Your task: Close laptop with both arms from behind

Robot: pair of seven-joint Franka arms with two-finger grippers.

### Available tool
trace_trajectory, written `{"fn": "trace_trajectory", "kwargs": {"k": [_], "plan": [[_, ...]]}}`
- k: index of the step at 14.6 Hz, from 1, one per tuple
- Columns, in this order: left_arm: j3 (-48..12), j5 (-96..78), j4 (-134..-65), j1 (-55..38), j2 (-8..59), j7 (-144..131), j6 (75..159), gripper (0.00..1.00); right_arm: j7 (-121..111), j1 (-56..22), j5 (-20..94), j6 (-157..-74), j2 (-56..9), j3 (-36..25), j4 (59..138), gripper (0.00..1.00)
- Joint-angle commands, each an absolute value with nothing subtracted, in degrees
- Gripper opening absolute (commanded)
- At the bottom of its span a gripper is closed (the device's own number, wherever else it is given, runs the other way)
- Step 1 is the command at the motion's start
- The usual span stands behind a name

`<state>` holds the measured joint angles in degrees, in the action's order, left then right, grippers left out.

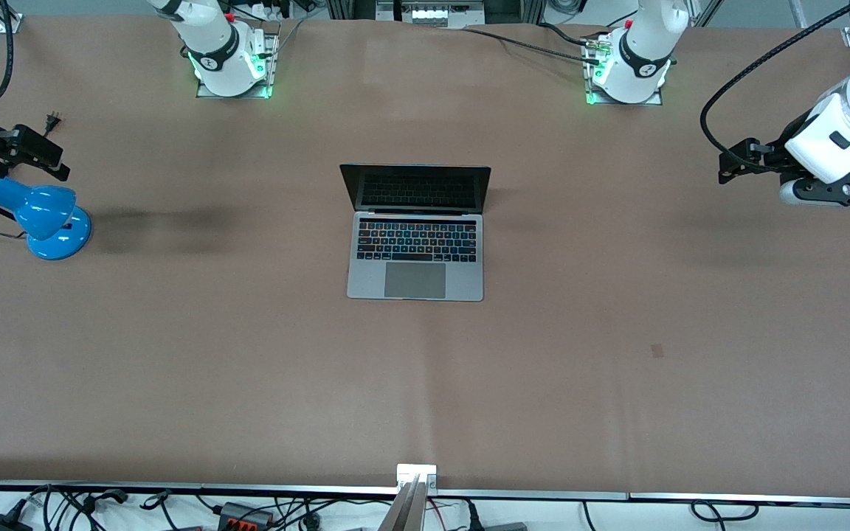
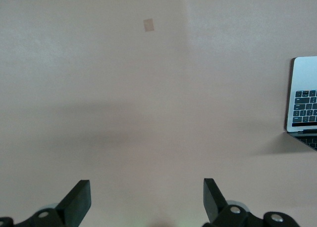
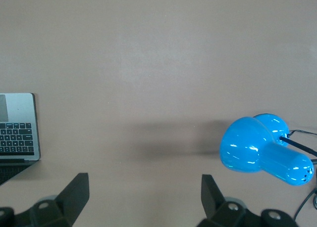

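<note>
a: brown paper covers the whole table (image 1: 248,369) you're working over, and along its edge nearest the front camera you can see a metal rail with cables hanging below it.

b: where's the laptop (image 1: 416,232)?

a: you'll find it near the middle of the table, lid up, dark screen facing the front camera, keyboard and trackpad showing. the lid stands roughly upright, on the side toward the arm bases.

b: and your left gripper (image 1: 727,164)?

a: it's up in the air over bare table at the left arm's end, well apart from the laptop. in the left wrist view you can see both fingers (image 2: 77,202) spread wide with nothing between them, and only a corner of the laptop (image 2: 303,101) at the frame's edge.

b: the right one?

a: your right gripper (image 1: 56,158) hangs over the right arm's end of the table, just above a blue desk lamp (image 1: 37,214). its fingers (image 3: 74,195) are spread just as wide and hold nothing. the lamp (image 3: 265,150) sits close by in that wrist view, and the laptop's corner (image 3: 20,125) shows too.

b: anything else?

a: a small darker patch (image 1: 657,351) on the paper, nearer the front camera than the left gripper's spot.
</note>
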<state>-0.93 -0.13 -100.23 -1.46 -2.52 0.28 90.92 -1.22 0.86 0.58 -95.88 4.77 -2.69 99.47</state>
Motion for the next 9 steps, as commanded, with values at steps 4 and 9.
{"fn": "trace_trajectory", "kwargs": {"k": [4,9], "plan": [[-1.2,1.0,-100.2,-1.5,-3.2,0.4,90.9,1.00,-1.6,1.8,0.2,-94.5,5.2,-1.7,99.2,1.00],[-0.8,0.6,-98.7,-1.0,-2.4,0.4,90.5,1.00,-2.1,1.9,0.4,-94.2,5.0,-1.8,99.5,1.00]]}}
